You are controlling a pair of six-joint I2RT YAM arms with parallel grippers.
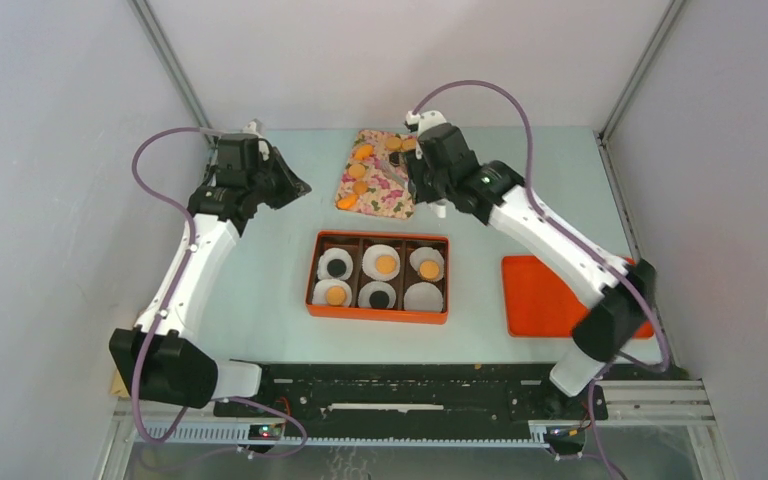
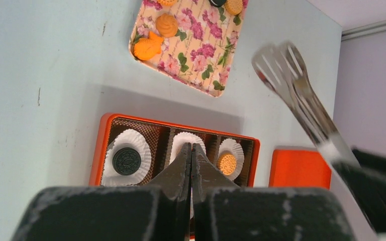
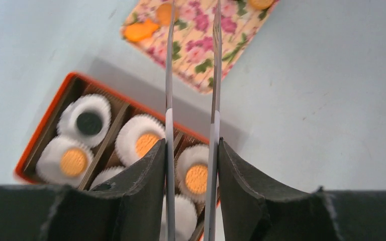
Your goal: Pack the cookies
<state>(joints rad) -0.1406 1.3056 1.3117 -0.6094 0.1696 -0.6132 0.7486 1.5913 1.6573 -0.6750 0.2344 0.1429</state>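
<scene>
Five of the six liners in the orange box point(image 1: 377, 316) already hold cookies point(image 1: 385, 264), some tan and some black. Only the liner point(image 1: 423, 296) in the box's 5 o'clock corner is bare, so the step in hand looks like fetching one last cookie for it. The loose cookies lie on the floral tray point(image 1: 390, 195), which sits on the worktop point(image 1: 260, 260) at 12 o'clock from the box. The orange lid point(image 1: 540, 295) lies apart at 3 o'clock. The right hand point(image 3: 191, 145) is clamped on a pair of metal tongs point(image 3: 168, 75) and hangs over the tray's 3 o'clock edge. The two blades stand apart and point toward the tray. The right wrist view cuts off their tips, and the left wrist view shows no cookie between them. To do this well, I would lower the tongs so the blades straddle a single cookie away from its neighbours, then squeeze only enough to lift it flat, since these discs would likely slip or tip under a hard pinch. I would carry it low toward 6 o'clock and let go just above the bare liner's middle, without catching the pleated paper or the dividers. The left hand point(image 2: 191, 155) has its fingers pressed together on nothing, off at 10 o'clock from the box, and is best kept out of the path.
</scene>
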